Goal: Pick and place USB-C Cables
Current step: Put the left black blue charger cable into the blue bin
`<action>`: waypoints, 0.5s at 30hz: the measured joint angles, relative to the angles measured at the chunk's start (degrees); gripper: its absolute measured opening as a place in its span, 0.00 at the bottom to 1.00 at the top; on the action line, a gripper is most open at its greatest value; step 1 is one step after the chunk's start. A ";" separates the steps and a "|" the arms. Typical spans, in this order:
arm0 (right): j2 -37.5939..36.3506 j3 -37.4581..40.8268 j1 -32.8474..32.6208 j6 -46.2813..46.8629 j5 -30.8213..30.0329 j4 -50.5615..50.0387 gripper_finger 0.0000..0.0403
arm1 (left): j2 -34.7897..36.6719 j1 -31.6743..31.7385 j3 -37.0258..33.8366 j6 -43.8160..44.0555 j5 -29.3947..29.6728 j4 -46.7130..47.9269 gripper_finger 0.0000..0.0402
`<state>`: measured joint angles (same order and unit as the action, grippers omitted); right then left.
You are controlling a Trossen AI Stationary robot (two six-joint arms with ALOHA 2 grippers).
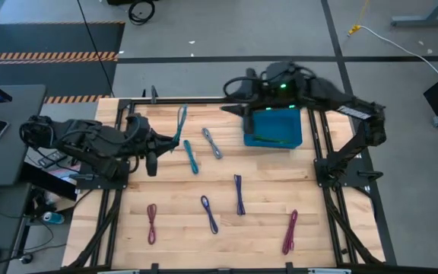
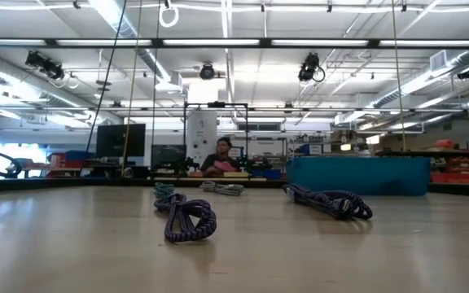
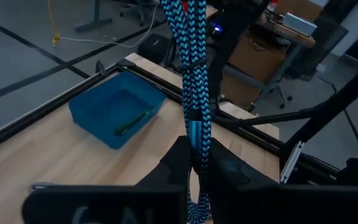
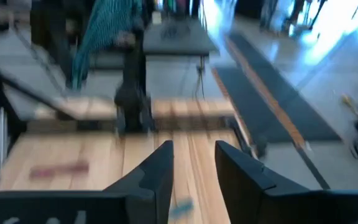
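- Maroon and magenta are sitting nearest you: the maroon cable (image 1: pixel 152 223) on the near left and the magenta cable (image 1: pixel 290 231) on the near right are both lying flat with their long axes running near to far, the magenta one leaning slightly.
- Between them, a little farther in, two blue-purple cables (image 1: pixel 209 214) are resting on the wooden table (image 1: pixel 265 228); the left one is slanting and the right one (image 1: pixel 239 194) is running almost straight near to far. In the low view these are the two coils closest to the camera.
- Farther again, a teal cable (image 1: pixel 192 156) and a grey-blue cable (image 1: pixel 212 142) are lying side by side, both angled, waiting their turn.
- Your left gripper (image 3: pixel 197 163) is hovering over the far left of the table with its fingers clamped on the blue braided cable (image 3: pixel 194 74). It is gripping the bundle near one end, so the rest is sticking up across the fingers' line; from above it is showing as a thin teal streak (image 1: pixel 181 122) pointing far.
- I judge you are holding it still for your right gripper to take to the blue bin (image 1: pixel 274 129) at the far right, where a green cable (image 3: pixel 134 122) is already lying slantwise on the floor.
- Your right gripper (image 4: pixel 192 163) is moving by the bin's far left corner, fingers apart and holding nothing.
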<state>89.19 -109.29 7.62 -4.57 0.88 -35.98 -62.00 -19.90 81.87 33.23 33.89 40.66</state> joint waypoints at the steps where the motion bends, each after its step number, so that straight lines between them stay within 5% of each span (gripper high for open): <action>1: 0.17 1.91 0.00 0.33 1.13 3.86 0.33 | 0.01 0.00 0.00 -0.45 0.00 0.08 0.07; 7: 1.38 8.19 -0.02 4.07 9.75 30.85 0.40 | 0.13 0.33 0.00 -1.60 -0.02 1.49 0.07; 15: 4.42 8.59 -1.04 7.06 10.77 30.13 0.50 | 0.11 1.46 0.00 -3.10 -0.04 1.27 0.07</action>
<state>93.61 -100.70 6.58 2.49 11.65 -5.86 -61.89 -18.44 81.87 30.13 33.85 41.93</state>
